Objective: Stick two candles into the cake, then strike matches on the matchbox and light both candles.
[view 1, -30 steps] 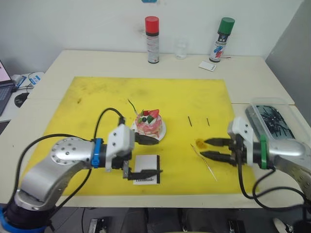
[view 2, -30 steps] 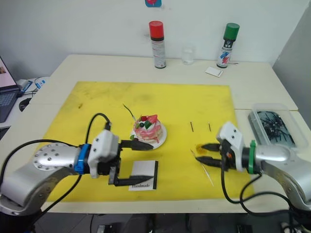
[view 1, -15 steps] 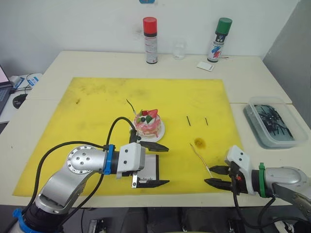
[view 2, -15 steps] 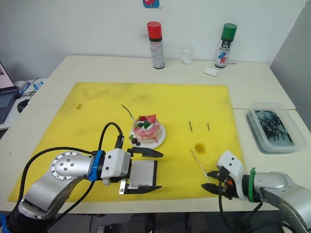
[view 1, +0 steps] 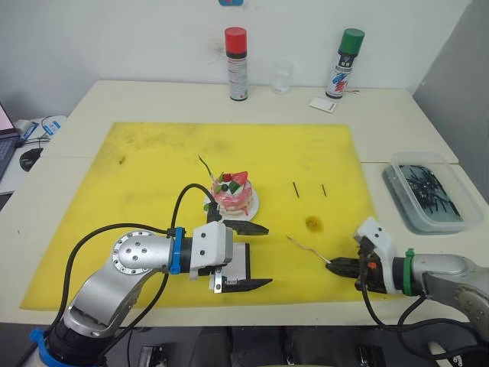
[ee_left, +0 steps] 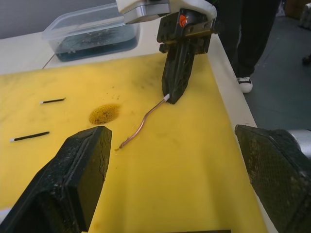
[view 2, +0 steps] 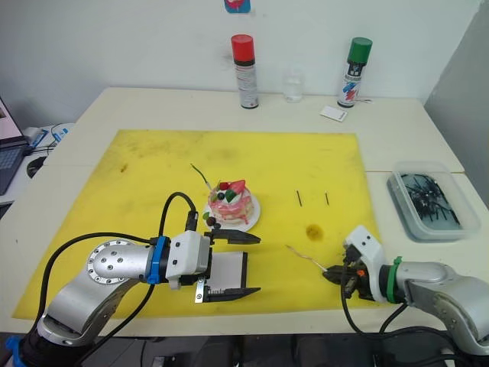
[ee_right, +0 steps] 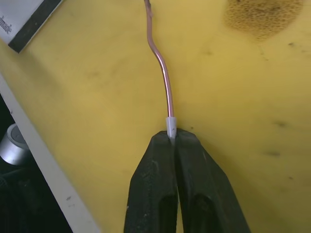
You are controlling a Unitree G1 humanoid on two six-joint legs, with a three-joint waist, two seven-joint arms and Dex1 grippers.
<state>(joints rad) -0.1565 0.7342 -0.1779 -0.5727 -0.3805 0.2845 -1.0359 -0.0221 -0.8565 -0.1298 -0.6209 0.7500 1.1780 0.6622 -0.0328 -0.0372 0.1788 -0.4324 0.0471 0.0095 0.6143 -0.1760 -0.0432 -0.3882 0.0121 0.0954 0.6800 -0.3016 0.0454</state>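
Right gripper now pinching the second candle's pale end

The right two-fingered black gripper [view 2: 330, 273], spread around it half a second ago, is pressing together on the thin wavy coppery-pink candle [view 1: 308, 247], ready for lifting; its long axis is running from the fingertips across the yellow mat [view 1: 153, 168] toward the small pink strawberry-topped cake [view 1: 233, 192], already bearing one candle. The left gripper [view 1: 254, 254] is hovering spread over the flat white matchbox [view 2: 227, 269].

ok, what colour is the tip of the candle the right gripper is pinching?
White tip on a coppery-pink candle, clearest in the right wrist view, held by the right gripper.
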